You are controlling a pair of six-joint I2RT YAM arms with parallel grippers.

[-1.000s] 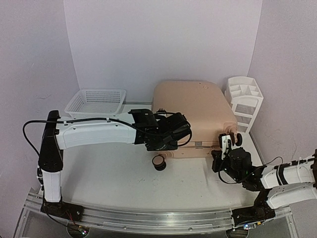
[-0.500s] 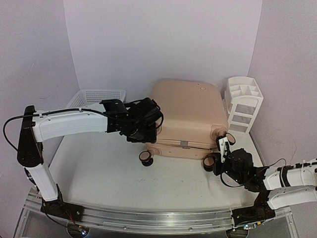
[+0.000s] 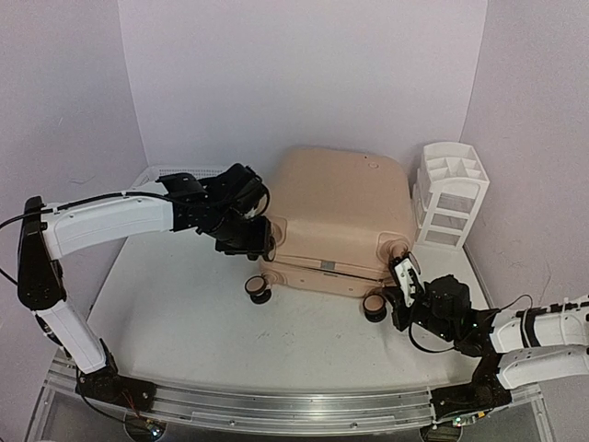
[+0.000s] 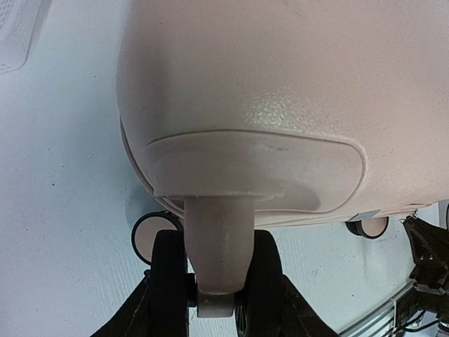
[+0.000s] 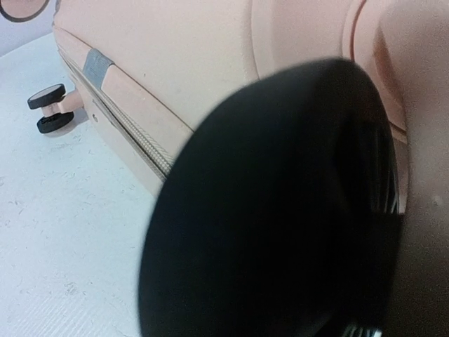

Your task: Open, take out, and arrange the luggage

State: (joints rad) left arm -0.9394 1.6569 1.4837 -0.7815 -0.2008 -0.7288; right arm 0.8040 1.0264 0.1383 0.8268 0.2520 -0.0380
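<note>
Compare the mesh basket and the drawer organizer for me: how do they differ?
The basket is low and wide, far left, mostly hidden behind the left arm; the organizer stands tall and narrow on the right, in full view. The basket has mesh walls; the organizer has top compartments over open shelves. Both are white plastic, flanking the luggage.

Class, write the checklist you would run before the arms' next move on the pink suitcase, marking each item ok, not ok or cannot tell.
1. Left gripper astride the left-side caster of the luggage, fingers against its wheels: ok.
2. Right gripper shut by the right-side caster; holding it: cannot tell.
3. Luggage opened: not ok, its shells are together.
4. Gap between luggage and white organizer: cannot tell.
5. White basket apart from luggage: ok.
</note>
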